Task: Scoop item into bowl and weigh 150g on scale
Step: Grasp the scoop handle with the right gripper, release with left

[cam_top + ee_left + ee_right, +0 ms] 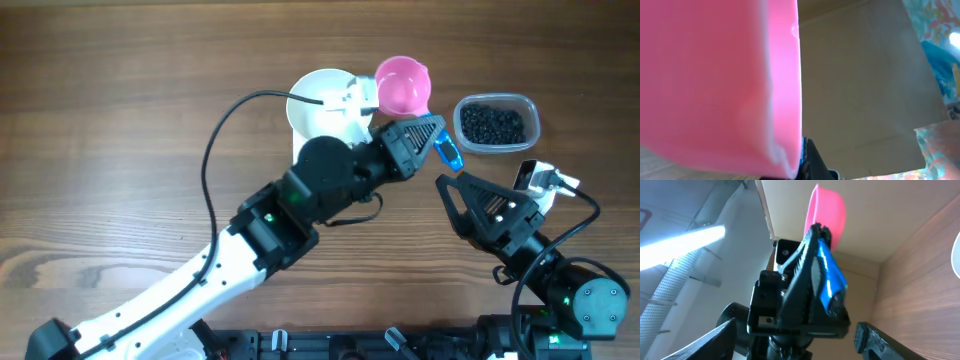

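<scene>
Grip, left: my left gripper (pixel 428 137) is pressed together on the blue handle (pixel 449 153) of the scoop (pixel 403 85). The right wrist view confirms it, with the handle pinched between the black jaws and the pink cup above them. From overhead, the cup sits upper centre of the frame with its mouth facing the camera and a plain pink inside. It lies between the bowl (pixel 318 100) and the tub (pixel 497 123), just right of the bowl's rim. In the left wrist view the cup fills the left half of the frame, too close and blurred for detail.

Grip, right: my right gripper (pixel 452 190) is spread and holds nothing. Its fingers (pixel 720 339) stand wide apart at the bottom corners of the right wrist view, and the left gripper and handle appear between them, apart from both. From overhead it sits lower right, just below the handle's end.

Beads (pixel 492 124): a dark heap inside the clear tub, upper right, well clear of the bowl.

Bowl: white, on the scale, upper centre, its lower part hidden under my left arm.

Scale: white, under the bowl, its edge showing below the bowl's left side.
</scene>
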